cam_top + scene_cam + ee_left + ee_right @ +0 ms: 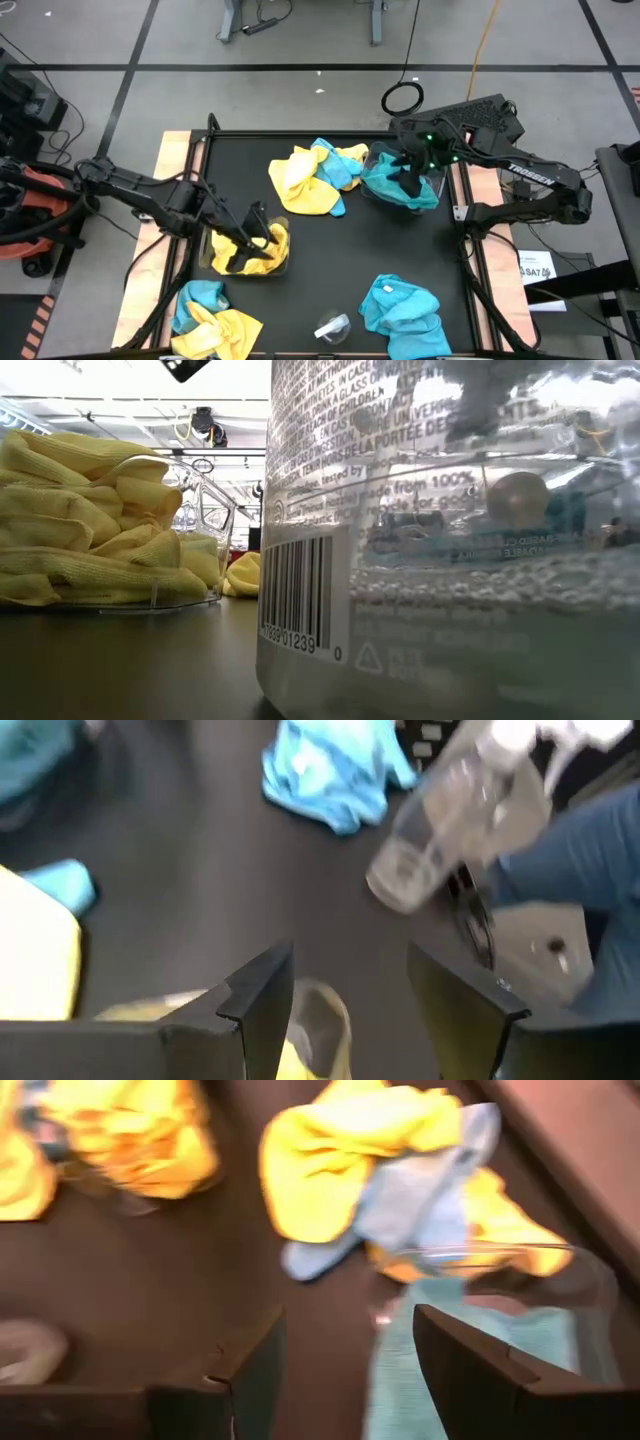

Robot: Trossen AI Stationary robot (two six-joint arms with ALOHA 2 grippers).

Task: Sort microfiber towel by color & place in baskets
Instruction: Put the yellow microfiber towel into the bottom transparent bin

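Black matting covers the table (340,250). From above, "TROSSEN" reads on the right arm; the left gripper (255,232) hangs over the yellow-filled basket (250,250), the right gripper (412,180) over the teal-filled basket (400,185). Low down, a clear bottle (450,540) shows a barcode. Both wrist views show spread jaws above towels (360,1170).

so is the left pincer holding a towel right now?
No: in the left wrist view the left pincer is open and empty above the yellow towels.
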